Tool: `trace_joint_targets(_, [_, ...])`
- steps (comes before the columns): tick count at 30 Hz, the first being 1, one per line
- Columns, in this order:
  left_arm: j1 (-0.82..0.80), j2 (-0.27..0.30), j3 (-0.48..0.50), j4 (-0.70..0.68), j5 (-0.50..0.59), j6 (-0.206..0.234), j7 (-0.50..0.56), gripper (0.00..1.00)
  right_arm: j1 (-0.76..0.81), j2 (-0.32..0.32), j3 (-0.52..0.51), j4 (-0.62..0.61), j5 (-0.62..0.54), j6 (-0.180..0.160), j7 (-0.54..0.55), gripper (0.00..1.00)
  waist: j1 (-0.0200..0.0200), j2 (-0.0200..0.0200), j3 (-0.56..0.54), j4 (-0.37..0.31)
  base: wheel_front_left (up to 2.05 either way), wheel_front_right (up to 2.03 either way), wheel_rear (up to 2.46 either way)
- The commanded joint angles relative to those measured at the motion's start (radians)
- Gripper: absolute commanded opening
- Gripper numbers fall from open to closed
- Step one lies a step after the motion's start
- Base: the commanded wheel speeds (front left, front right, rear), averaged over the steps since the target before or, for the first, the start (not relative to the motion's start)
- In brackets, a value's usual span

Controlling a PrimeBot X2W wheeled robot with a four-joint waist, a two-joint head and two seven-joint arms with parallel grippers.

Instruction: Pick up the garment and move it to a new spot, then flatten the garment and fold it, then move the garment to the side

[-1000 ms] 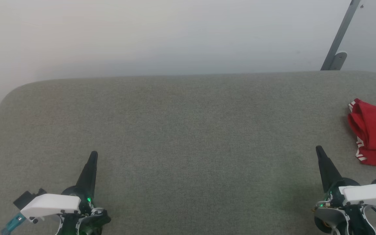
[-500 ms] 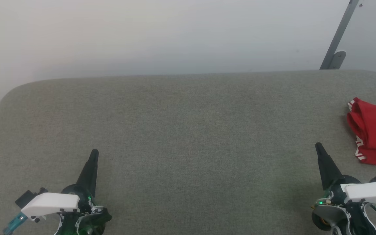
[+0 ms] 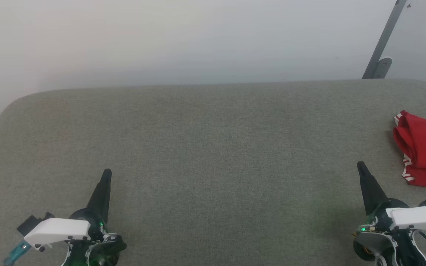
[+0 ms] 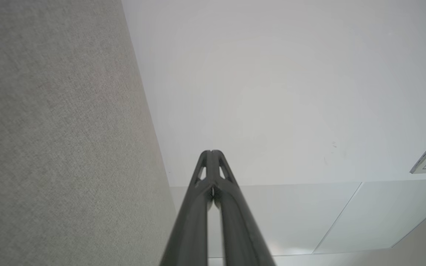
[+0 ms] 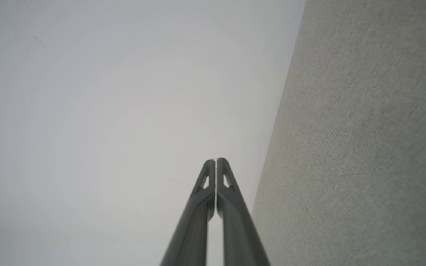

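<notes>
Red garment (image 3: 422,149) lies folded at the right edge of the grey fabric surface (image 3: 213,147), just where it was, while left gripper (image 3: 107,172) and right gripper (image 3: 360,164) stay parked near the front, fingers pressed together, holding nothing.

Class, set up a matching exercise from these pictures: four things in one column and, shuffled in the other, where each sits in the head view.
1 garment
2 left gripper
3 right gripper
4 metal bar

A lower left, shut
B upper right, slanting
C right edge, red
D lower right, shut

Pairs: 1-C, 2-A, 3-D, 4-B
</notes>
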Motion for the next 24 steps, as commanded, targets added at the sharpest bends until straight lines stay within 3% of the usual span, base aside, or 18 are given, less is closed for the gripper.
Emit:
trace_joint_targets(1, [-0.011,-0.003,0.003,0.000,-0.002,-0.005,0.004,0.00,-0.005,0.004,0.001,-0.005,0.004,0.000,0.003,0.00,0.0000,0.0000,0.000,0.000,0.00,0.00,0.00])
trace_joint_targets(24, [-0.011,-0.003,0.003,0.000,-0.003,-0.005,0.004,0.00,-0.005,0.004,0.001,-0.004,0.004,0.000,0.003,0.00,0.0000,0.0000,0.000,0.000,0.00,0.00,0.00])
